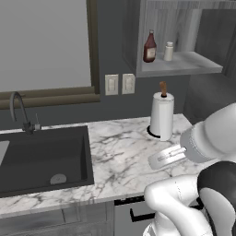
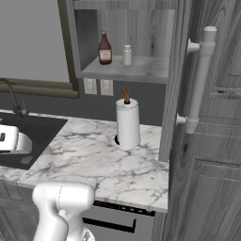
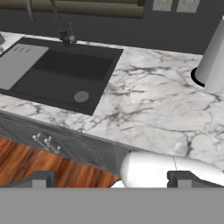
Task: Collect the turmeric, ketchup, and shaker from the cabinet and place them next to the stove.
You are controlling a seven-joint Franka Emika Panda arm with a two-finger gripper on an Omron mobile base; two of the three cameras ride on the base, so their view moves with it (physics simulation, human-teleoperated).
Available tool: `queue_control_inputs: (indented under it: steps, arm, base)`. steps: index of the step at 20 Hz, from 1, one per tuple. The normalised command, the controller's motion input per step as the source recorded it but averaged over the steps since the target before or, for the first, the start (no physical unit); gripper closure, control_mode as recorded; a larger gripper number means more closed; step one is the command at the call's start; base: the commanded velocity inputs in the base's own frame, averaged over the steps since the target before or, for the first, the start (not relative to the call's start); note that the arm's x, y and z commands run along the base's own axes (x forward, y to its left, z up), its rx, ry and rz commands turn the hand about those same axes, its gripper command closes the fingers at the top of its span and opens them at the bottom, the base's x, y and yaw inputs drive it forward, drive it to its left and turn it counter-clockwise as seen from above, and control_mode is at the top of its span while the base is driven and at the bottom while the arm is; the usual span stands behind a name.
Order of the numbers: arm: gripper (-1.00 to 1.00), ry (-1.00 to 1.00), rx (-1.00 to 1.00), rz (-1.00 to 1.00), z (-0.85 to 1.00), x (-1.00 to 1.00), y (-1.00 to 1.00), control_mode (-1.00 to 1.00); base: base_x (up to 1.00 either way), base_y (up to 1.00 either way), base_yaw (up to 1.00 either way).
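Nearest, the gripper (image 3: 112,180) is carried low over the near edge of the marble counter (image 1: 120,156), its finger tips (image 3: 40,178) set wide apart with nothing between them, presumably because no item has been reached for yet. Farther back, the black sink (image 1: 44,156) is seen to the left and a paper-towel roll (image 2: 128,123) is stood upright at the right, under the cabinet (image 2: 136,70). Farthest and highest, the ketchup (image 2: 104,49) and the shaker (image 2: 127,55) are kept side by side, apart, on the open cabinet shelf, still to be collected; no turmeric or stove can be made out.
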Motion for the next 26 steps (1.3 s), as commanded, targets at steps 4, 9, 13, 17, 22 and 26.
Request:
queue_control_inputs:
  steps: [4,9,13,17,22,26]
  arm:
    - [-1.00,-0.08,0.05,0.05,0.48,0.54,-0.56,-1.00]
    - [-1.00,-0.10,0.02,0.03,0.43,0.35,-0.47,-1.00]
    - [-1.00,-0.08,0.00,0.00,0.15,0.09,-0.24,-1.00]
    - [-1.00,0.00,0.00,-0.01,-0.01,0.01,0.02,-1.00]
    - [-1.00,-0.03,0.00,-0.06,0.04,0.00,-0.12,-1.00]
    - [-1.00,-0.02,0.00,-0.22,0.15,0.00,-0.42,-1.00]
  base:
    - [0.00,0.00,0.00]
    - [0.00,0.00,0.00]
    - [0.00,0.00,0.00]
    - [0.00,0.00,0.00]
    - [0.00,0.00,0.00]
    - [0.00,0.00,0.00]
